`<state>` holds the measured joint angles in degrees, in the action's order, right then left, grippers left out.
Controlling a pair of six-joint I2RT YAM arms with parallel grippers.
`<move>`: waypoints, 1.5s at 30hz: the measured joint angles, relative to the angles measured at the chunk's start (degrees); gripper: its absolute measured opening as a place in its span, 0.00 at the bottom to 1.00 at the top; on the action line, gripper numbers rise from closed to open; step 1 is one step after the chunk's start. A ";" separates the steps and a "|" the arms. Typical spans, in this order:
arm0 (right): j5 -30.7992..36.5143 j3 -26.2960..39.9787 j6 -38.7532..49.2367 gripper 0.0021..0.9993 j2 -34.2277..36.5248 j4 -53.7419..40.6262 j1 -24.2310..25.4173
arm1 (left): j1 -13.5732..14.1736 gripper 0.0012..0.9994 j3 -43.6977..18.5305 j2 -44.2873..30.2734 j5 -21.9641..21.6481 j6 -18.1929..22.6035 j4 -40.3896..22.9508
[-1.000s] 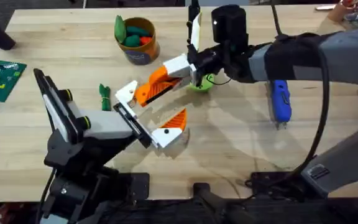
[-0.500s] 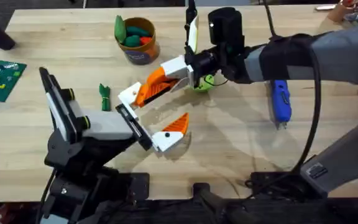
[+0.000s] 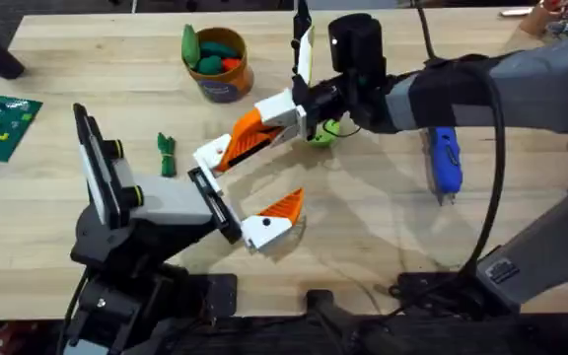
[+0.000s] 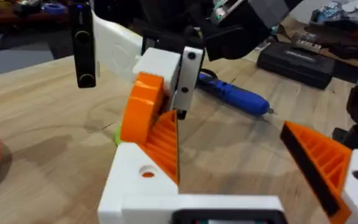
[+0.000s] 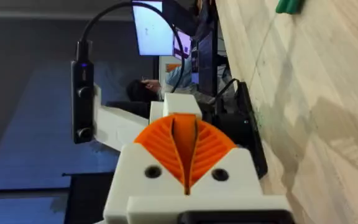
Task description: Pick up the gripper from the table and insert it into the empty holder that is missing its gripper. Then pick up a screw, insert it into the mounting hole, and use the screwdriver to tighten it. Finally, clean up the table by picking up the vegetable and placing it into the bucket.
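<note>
Currently on step one, the insertion. Right gripper [image 3: 286,113] clamped on the gripper [image 3: 240,136], held just above the table [image 3: 383,247], lower end meeting the holder [image 4: 135,177] on the left gripper [image 3: 245,177], which is spread wide and grasping nothing. Full seating unconfirmed. Next, probably: press home, align the hole, then release.

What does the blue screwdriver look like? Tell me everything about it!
The screwdriver is a stubby, bright blue, pen-shaped tool that looks like plastic. A thin metal tip pokes out of one end, the end nearer the arms' bases. It lies flat on the wooden table, on the right side, partly under the right arm. No fingers touch it. The left wrist view shows it too, lying on the wood behind the orange ribbed piece.
</note>
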<state>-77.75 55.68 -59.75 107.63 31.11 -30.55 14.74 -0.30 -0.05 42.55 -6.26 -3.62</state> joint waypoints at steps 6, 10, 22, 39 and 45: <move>1.01 0.04 0.20 0.02 0.00 0.20 -1.15 | 0.00 0.99 0.00 0.00 -0.04 -0.24 -0.02; 1.24 0.09 0.20 0.02 0.00 0.20 -1.20 | 0.00 0.99 0.00 0.00 -0.15 -0.28 -0.02; 2.85 0.07 0.53 0.49 0.29 -0.31 -1.53 | 0.00 0.99 -0.02 0.02 -0.16 0.28 0.02; 3.80 -0.11 1.45 0.99 2.14 -0.47 -0.14 | 0.12 0.99 -0.09 0.00 1.02 2.36 -0.06; 2.24 -0.11 0.80 0.99 2.14 -0.44 1.76 | 0.76 0.99 -0.09 0.00 4.01 2.34 -0.28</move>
<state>-75.50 55.57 -58.95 109.78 30.66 -28.79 15.51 -0.38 -0.05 46.56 -3.92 -3.90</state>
